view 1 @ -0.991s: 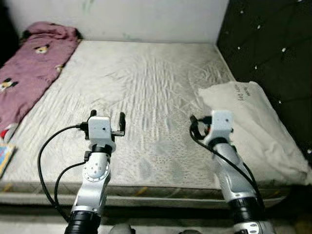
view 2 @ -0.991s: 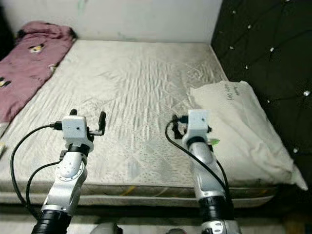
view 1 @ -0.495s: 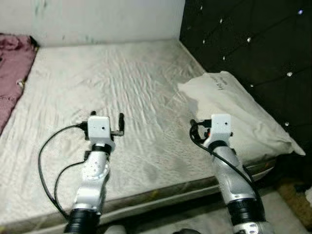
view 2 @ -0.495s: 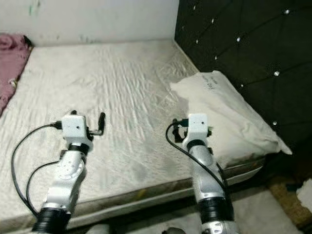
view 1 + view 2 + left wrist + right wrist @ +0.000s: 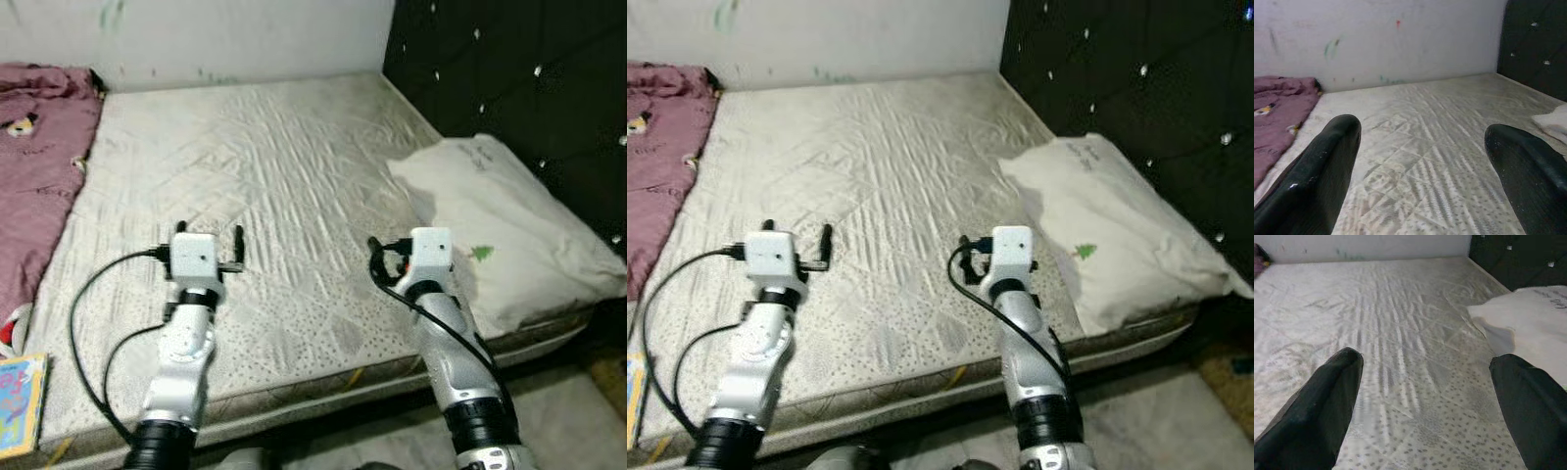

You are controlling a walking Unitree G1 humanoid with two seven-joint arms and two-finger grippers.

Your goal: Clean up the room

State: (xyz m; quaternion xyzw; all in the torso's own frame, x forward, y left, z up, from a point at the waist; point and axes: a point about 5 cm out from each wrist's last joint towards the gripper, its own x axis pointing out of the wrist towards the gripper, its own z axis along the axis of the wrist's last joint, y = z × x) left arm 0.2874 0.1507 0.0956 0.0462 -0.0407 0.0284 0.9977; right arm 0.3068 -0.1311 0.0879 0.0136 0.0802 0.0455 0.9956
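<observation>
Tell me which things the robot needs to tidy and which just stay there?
To tidy:
- pink blanket, crumpled on the mattress's left side
- white pillow, by the headboard
- picture book, at the bed's near left corner

Just there:
- mattress
- black headboard
- wall

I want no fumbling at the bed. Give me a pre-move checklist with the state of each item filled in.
1. Left end effector open and holding nothing: ok, fingers wide apart over the mattress.
2. Right end effector open and holding nothing: ok.
3. Pillow within view: ok, it lies on the robot's right side of the mattress, beside the dark headboard.
4. Pink blanket located: ok, bunched along the robot's left side of the mattress.
5. Book located: ok, at the mattress's near left corner.
6. Path between both arms and the mattress free: ok.
</observation>
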